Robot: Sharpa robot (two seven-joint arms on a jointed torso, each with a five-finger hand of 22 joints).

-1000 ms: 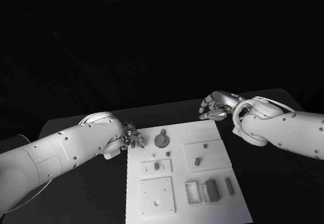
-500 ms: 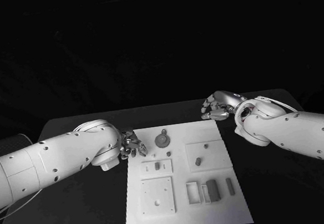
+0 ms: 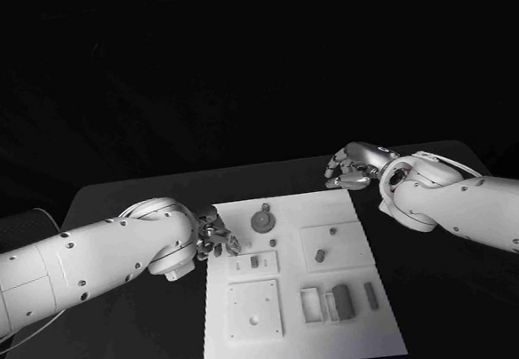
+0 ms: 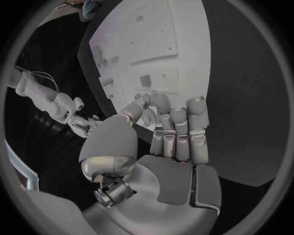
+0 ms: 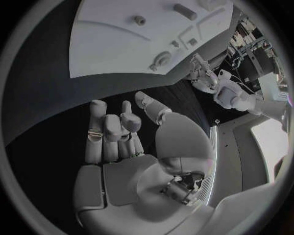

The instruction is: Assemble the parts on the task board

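The left hand (image 3: 211, 237) has slid in from the board's far corner to its left edge, fingers drawn in, most likely holding a small part. Which part it is, that's hard to judge. The right hand (image 3: 354, 168) waits empty off the far-right corner. On the white board (image 3: 304, 339), the bar (image 3: 371, 296) lies lengthwise, pointing away from the robot.

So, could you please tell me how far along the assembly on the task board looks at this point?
It looks barely started. No seated part can be confirmed: most small parts lie or stand apart on the task board, including the round part at its far end. A small part is most likely in hand: the left hand is at the board's left edge and the right hand is beyond its far right corner, only the left one holding something. Essentially all picking and fitting remains.
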